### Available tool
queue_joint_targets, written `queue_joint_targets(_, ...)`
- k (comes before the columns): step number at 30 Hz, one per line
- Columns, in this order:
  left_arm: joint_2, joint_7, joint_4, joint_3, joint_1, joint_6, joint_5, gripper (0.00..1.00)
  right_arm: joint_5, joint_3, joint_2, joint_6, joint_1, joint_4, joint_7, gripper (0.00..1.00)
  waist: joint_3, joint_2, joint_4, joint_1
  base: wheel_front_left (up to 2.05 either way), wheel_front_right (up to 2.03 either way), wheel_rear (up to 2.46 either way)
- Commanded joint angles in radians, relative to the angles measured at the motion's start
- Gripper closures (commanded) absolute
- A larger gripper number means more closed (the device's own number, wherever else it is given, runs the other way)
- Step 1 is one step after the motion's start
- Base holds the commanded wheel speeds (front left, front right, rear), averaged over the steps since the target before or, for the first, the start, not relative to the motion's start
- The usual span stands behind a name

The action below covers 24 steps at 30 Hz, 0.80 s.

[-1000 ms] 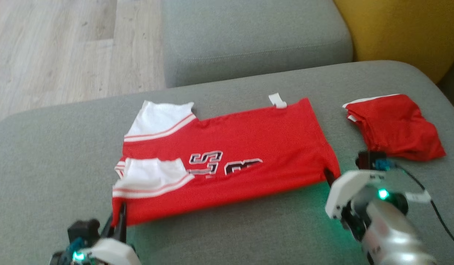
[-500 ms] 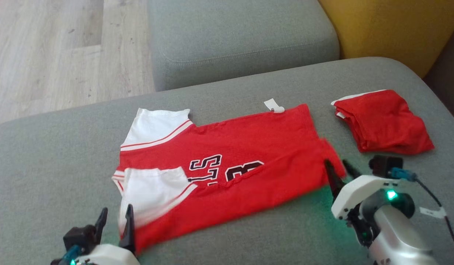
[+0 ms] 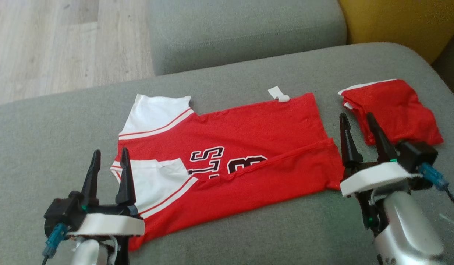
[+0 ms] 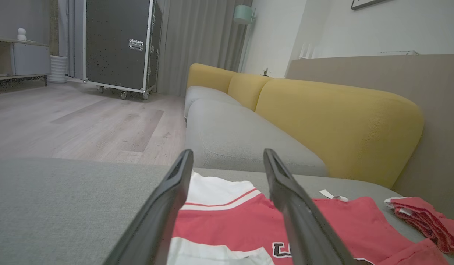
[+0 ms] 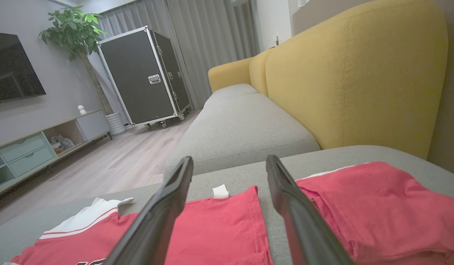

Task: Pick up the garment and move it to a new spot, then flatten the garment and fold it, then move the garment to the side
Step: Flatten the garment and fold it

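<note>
Nearest, the left gripper (image 3: pixel 110 152) and right gripper (image 3: pixel 356 117) stand with jaws spread and hold nothing, one at each end of the jersey (image 3: pixel 241 132). The jersey lies on the grey seat (image 3: pixel 46 140), sleeves to the left, its near long edge apparently folded up over the lettering. Folding looks part done. The next move likely calls for gripping one end and carrying it across. Beyond the right gripper lies a red bundle (image 3: pixel 396 106).
</note>
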Motion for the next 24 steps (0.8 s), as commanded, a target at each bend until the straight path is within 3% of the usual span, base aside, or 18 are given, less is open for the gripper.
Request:
queue_joint_targets(1,0.007,-0.012,-0.037,0.039,-0.045,-0.007,0.007,0.0,-0.016,0.014,0.016,-0.001,-0.007,-0.047,-0.013,0.0,0.014,0.0,0.001,-0.0001,0.0,0.0,0.0)
queue_joint_targets(6,0.006,-0.012,-0.019,0.012,-0.089,-0.016,0.038,0.0,-0.067,-0.008,0.043,-0.001,0.032,-0.121,-0.013,0.0,0.063,0.0,-0.003,-0.0001,0.0,0.0,0.0)
queue_joint_targets(11,0.095,0.057,0.096,-0.037,-0.267,-0.021,0.046,0.0,-0.08,-0.013,0.049,-0.001,-0.01,-0.158,-0.013,0.0,0.146,0.0,-0.022,-0.0001,0.0,0.0,0.0)
queue_joint_targets(14,0.171,0.185,0.175,-0.074,-0.413,-0.022,0.033,0.0,-0.077,-0.012,0.05,-0.001,-0.049,-0.177,-0.013,0.0,0.211,0.0,-0.047,-0.0001,0.0,0.0,0.0)
queue_joint_targets(19,0.327,0.44,0.291,-0.223,-0.646,-0.022,-0.058,0.0,-0.042,0.028,0.05,-0.001,-0.129,-0.205,-0.013,0.0,0.318,0.0,-0.104,-0.0001,0.0,0.0,0.0)
queue_joint_targets(24,0.431,0.592,0.379,-0.328,-0.815,-0.022,-0.161,0.0,-0.014,0.051,0.051,-0.001,-0.182,-0.237,-0.013,0.0,0.396,0.0,-0.148,-0.0001,0.0,0.0,0.0)
